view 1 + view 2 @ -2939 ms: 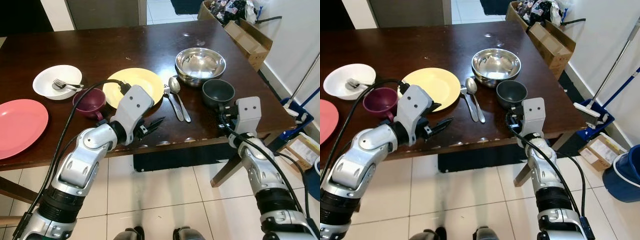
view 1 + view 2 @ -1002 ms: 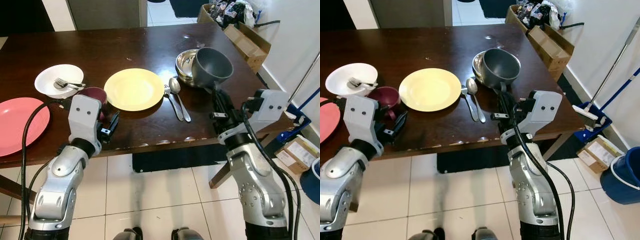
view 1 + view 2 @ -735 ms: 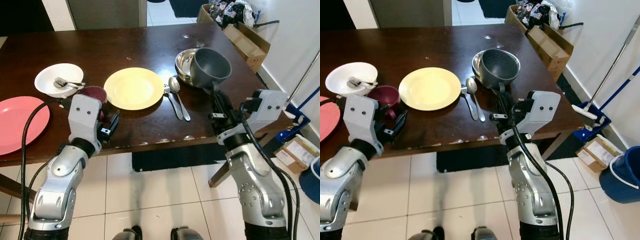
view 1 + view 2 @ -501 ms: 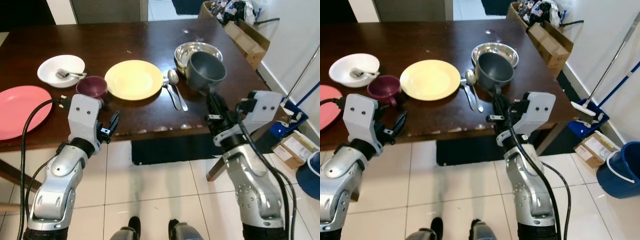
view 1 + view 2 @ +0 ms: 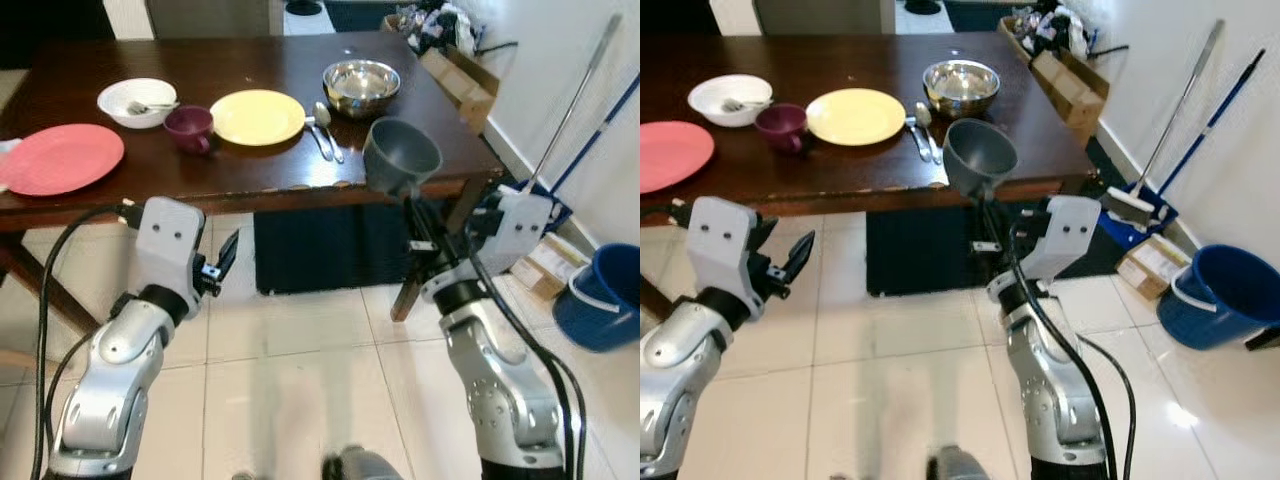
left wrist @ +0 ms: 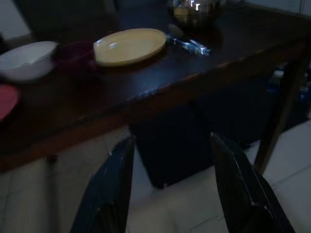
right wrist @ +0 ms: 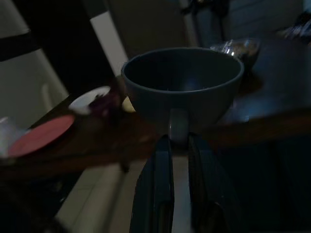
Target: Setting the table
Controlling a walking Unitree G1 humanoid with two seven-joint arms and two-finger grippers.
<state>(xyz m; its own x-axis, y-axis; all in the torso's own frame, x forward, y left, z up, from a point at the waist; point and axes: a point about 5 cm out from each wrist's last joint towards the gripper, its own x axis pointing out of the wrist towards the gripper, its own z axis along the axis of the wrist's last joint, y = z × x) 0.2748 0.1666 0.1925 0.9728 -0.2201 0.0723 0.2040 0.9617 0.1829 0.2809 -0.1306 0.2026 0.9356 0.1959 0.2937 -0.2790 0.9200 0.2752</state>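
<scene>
Robot has backed off from the surface [image 5: 250,175] since half a second ago. Right gripper [image 7: 181,141] stays clamped on the grey cup's [image 5: 401,155] handle, cup aloft at 1 o'clock, off the edge. Left gripper [image 6: 170,189] spread, empty. Likely carrying the cup to another setting.

Silver jointed arms, boxy grey wrist housings, black cables, long black fingers [image 6: 238,182].
</scene>
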